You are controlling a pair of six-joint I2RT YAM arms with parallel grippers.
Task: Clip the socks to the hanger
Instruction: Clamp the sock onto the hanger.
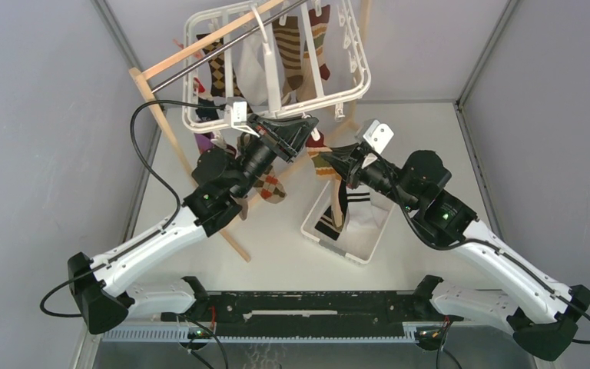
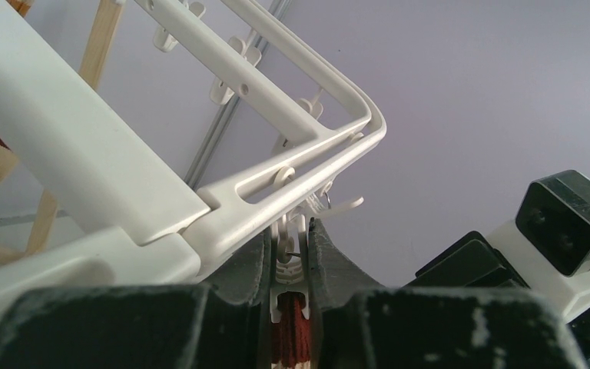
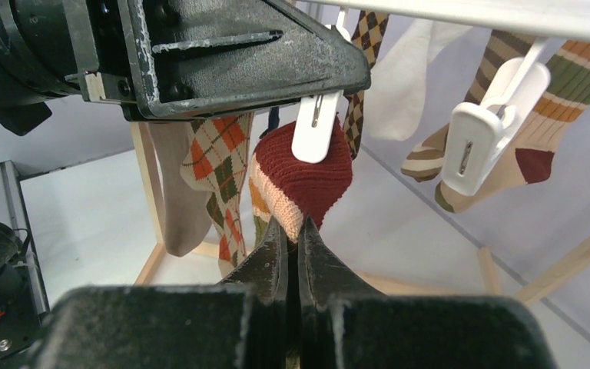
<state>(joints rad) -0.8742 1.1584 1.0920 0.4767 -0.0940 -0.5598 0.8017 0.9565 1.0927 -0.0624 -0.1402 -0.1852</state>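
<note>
The right end effector (image 3: 293,234) is pinched fully together on the striped sock (image 3: 307,181), gripping it just below the dark red cuff. In its wrist view the cuff sits at 12 o'clock from the fingertips. The white clip (image 3: 316,127) hangs straight above, long axis vertical, its lower tip overlapping the cuff. The left end effector (image 2: 292,250) is closed narrowly on that clip, at the near rail of the hanger (image 1: 357,84). Whether the cuff lies between the clip's halves cannot be told; the right arm looks best placed to lift it toward 12 o'clock
</note>
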